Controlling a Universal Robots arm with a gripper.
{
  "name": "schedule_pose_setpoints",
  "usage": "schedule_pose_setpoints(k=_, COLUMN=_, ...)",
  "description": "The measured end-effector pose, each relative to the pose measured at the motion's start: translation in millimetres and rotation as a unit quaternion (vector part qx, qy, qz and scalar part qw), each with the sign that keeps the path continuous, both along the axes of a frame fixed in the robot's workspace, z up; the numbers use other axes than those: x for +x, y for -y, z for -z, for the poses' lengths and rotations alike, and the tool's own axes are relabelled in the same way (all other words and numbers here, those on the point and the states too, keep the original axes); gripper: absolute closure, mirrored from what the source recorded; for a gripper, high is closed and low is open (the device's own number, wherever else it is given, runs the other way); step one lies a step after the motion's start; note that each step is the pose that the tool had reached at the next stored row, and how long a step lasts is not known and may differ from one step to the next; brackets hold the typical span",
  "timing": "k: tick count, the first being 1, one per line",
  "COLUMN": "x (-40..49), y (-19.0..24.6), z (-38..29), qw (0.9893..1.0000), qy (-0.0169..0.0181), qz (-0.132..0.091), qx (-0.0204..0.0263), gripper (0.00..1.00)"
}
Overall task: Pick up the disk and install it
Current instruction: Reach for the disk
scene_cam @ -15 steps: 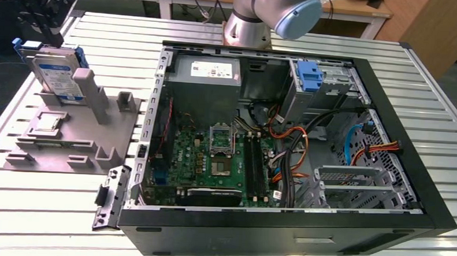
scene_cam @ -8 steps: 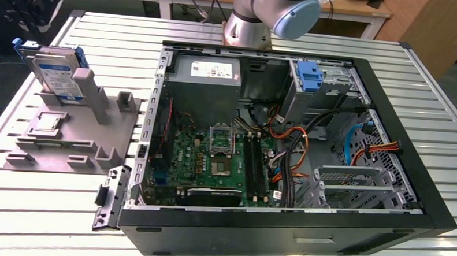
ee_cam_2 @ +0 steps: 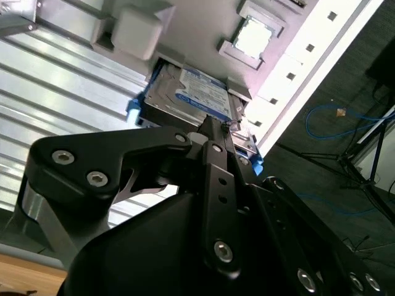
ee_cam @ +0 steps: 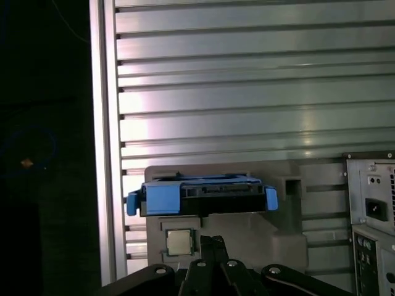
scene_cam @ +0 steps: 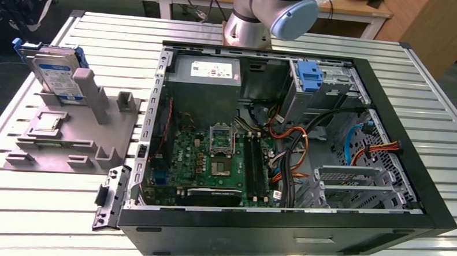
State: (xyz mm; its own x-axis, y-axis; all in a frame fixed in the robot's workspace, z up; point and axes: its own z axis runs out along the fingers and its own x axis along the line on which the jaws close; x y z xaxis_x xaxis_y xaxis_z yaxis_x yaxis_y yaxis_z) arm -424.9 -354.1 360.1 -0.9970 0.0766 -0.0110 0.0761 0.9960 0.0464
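The disk (scene_cam: 55, 74) is a silver-grey drive with a white-and-blue label in a blue bracket. It stands on edge, leaning in the grey holder (scene_cam: 74, 127) at the exterior view's left, outside the computer case. Both wrist views show it ahead of the gripper: label face (ee_cam_2: 200, 95) in the second, blue bracket edge (ee_cam: 200, 196) in the first. My gripper (ee_cam: 213, 242) (ee_cam_2: 212, 123) hangs over the disk, apart from it, its black fingers drawn together with nothing between them.
The open computer case (scene_cam: 411, 188) lies on the slatted metal table (scene_cam: 40, 212), with a grey power-supply box (scene_cam: 208, 72) and an upright blue carrier (scene_cam: 311, 79) inside. A small square chip (ee_cam: 179, 242) sits in the holder beside the disk. The table's edge (ee_cam: 102, 154) runs close by.
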Motion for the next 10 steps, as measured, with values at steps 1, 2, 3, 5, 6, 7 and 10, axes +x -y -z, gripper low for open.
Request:
schedule_pose_setpoints(k=1, x=-2.5, y=-1.5, z=1.0, qw=1.0, qy=0.0, qz=0.0, qx=0.0, gripper=0.9)
schedule_pose_setpoints(k=2, x=-4.2, y=-3.2, z=1.9, qw=1.0, qy=-0.0001, qz=0.0, qx=0.0001, gripper=0.9)
schedule_pose_setpoints(k=3, x=-5.9, y=-4.7, z=2.5, qw=1.0, qy=-0.0005, qz=0.0, qx=0.0, gripper=0.9)
schedule_pose_setpoints(k=5, x=-9.2, y=-7.5, z=3.4, qw=1.0, qy=-0.001, qz=0.0, qx=0.0, gripper=0.9)
schedule_pose_setpoints(k=6, x=-11.1, y=-8.6, z=3.8, qw=1.0, qy=-0.0012, qz=0.0, qx=0.0, gripper=0.9)
schedule_pose_setpoints(k=7, x=-12.8, y=-9.6, z=4.2, qw=1.0, qy=-0.0014, qz=0.0, qx=0.0, gripper=0.9)
schedule_pose_setpoints(k=10, x=-17.4, y=-11.9, z=5.0, qw=1.0, qy=-0.0019, qz=0.0, qx=0.0002, gripper=0.9)
